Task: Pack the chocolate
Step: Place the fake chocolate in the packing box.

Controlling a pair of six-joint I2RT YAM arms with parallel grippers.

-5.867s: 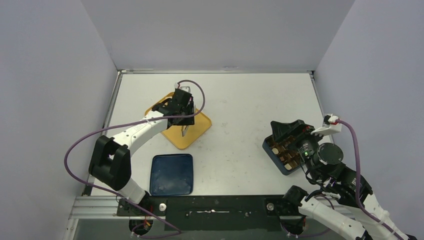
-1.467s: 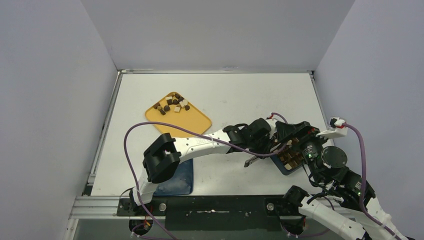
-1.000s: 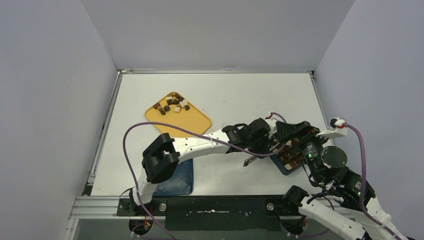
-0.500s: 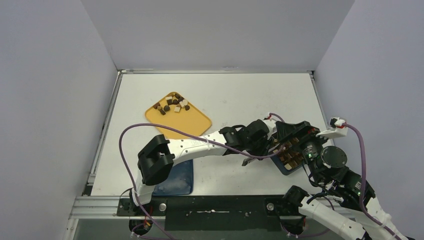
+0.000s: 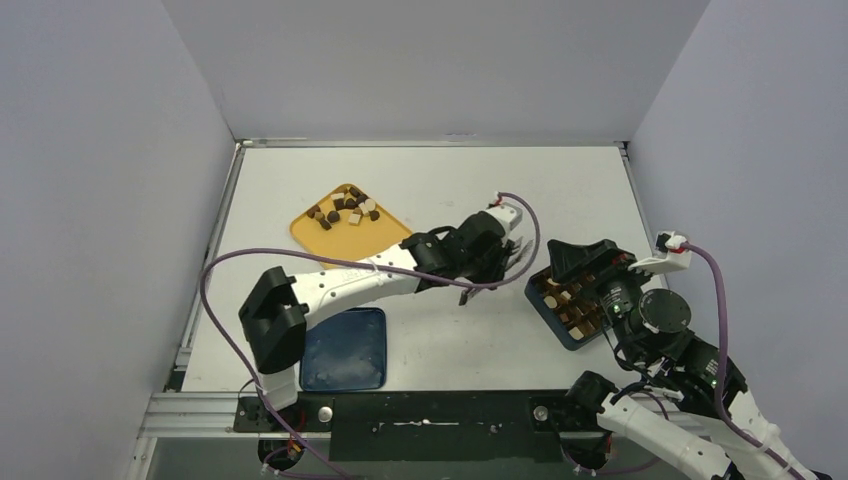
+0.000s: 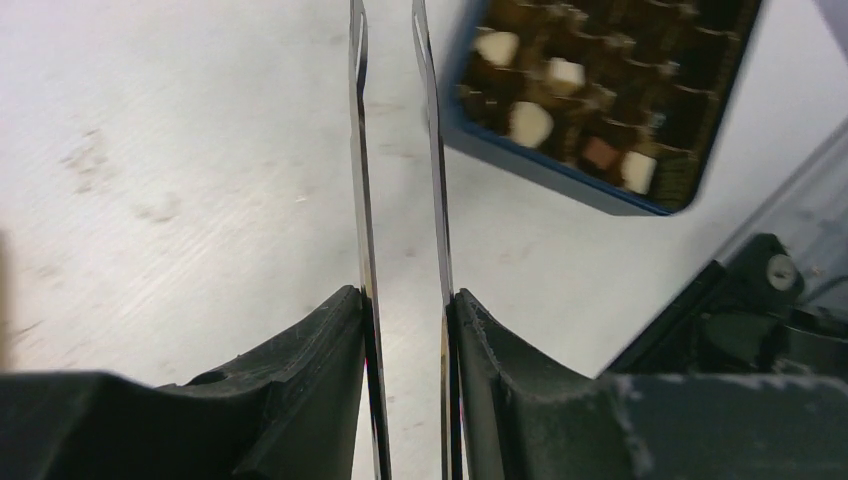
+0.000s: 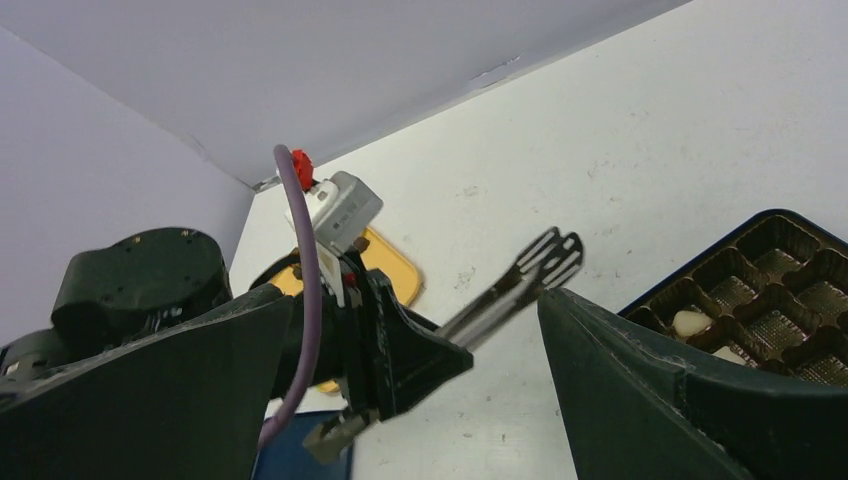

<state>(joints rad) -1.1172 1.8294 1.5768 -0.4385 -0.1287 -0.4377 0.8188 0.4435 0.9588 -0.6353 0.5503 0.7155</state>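
Metal tongs [image 6: 361,200] are being gripped by the left fingers [image 6: 300,400] mid-frame; the right fingers [image 7: 650,400] are being held wide open by the blue box [image 6: 560,174], lower right.

No text could be read, no label, brand name, number or sign was legible in any of the views.

Yellow tray [image 5: 388,243]; dark-blue box [image 6: 540,170]; brown, cream chocolate [image 5: 343,210].
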